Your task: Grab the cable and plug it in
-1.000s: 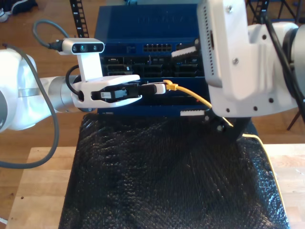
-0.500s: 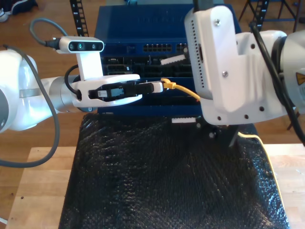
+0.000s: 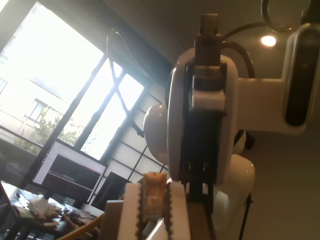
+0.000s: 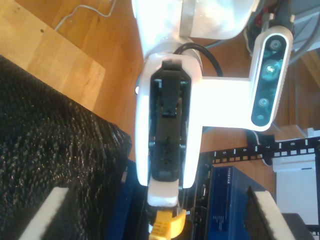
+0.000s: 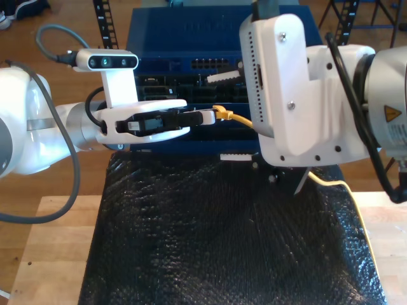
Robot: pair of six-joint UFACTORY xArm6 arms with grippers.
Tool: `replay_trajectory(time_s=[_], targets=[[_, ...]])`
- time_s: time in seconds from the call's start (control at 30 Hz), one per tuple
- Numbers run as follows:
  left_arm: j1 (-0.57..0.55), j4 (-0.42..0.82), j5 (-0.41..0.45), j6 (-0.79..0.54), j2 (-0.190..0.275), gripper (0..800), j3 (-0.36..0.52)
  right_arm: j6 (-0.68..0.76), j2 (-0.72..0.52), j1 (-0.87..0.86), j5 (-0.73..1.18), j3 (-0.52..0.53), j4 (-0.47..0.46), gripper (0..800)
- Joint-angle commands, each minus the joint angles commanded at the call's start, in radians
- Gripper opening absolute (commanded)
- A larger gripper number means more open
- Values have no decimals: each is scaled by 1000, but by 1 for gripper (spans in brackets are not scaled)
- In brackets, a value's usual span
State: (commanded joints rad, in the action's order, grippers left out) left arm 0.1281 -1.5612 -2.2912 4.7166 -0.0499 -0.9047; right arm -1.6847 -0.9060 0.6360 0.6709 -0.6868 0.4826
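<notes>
Supporting surface: a light wooden table [image 5: 54, 244], bare at both sides of the exterior view, standing on a wooden floor [image 5: 63, 13]. Lying directly on it: a black bubble-wrap sheet [image 5: 222, 241] covering the middle of the top, from the near edge back to the blue network switch stack [image 5: 191, 44] at the far end. The pale-yellow cable [image 5: 346, 190] runs along the sheet's edge on the exterior view's right; whether it touches the wood cannot be told.
</notes>
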Motion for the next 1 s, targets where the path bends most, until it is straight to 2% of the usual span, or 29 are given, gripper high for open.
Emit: replay_trajectory(time_s=[0.77,1.0], targets=[[2,-15,-31,2,0,13,-3,0,-9,-3,-63,32,-5,740],[2,-15,-31,2,0,13,-3,2,-15,-3,-83,37,-3,608]])
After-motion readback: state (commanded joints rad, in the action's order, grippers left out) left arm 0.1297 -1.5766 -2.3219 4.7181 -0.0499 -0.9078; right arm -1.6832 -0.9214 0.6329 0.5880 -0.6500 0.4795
